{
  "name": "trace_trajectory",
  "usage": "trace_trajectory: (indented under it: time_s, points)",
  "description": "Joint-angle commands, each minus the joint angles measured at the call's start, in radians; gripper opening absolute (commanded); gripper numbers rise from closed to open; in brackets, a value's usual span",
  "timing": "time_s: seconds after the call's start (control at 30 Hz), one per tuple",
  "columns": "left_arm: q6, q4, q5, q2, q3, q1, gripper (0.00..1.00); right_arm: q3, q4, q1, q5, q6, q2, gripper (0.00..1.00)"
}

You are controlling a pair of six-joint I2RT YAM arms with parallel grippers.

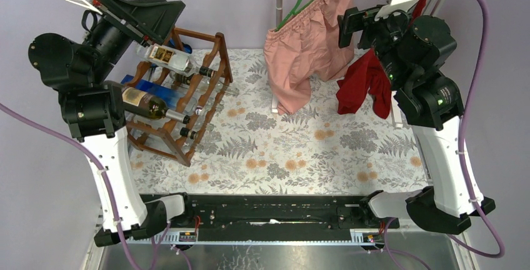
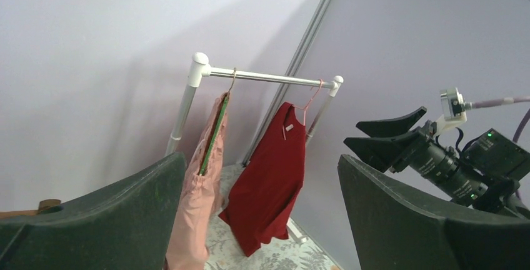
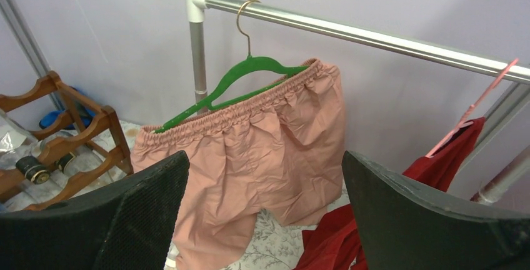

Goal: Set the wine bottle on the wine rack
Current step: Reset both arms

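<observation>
Apparently finished: wine bottle (image 1: 172,59) lying on the top tier of the wine rack (image 1: 177,147), far left, with 1 darker bottle (image 1: 150,104) below. Above the rack, left gripper (image 2: 261,176) spread wide, empty; right gripper (image 3: 265,164) likewise parted, far right. Remains only to pull clear

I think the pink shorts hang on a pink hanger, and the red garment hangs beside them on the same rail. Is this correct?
Not quite. The hanger that carries the pink shorts is green, not pink, as the right wrist view shows clearly. The rest holds: the red garment hangs beside them on the same rail.
</observation>
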Motion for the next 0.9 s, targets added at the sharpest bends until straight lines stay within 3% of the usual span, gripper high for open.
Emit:
trace_trajectory:
  time_s: [0.0, 0.37, 0.87]
  points:
    - [0.080, -0.042, 0.002, -0.014, 0.030, -0.005, 0.99, 0.023, 0.098, -0.004, 0.063, 0.013, -0.004, 1.00]
    - [0.199, -0.148, -0.049, -0.052, 0.016, -0.005, 0.99, 0.022, 0.105, -0.006, 0.061, 0.012, 0.015, 1.00]
    - [0.216, -0.159, -0.053, -0.050, 0.008, -0.006, 0.99, -0.002, 0.129, -0.005, 0.079, -0.033, 0.011, 1.00]
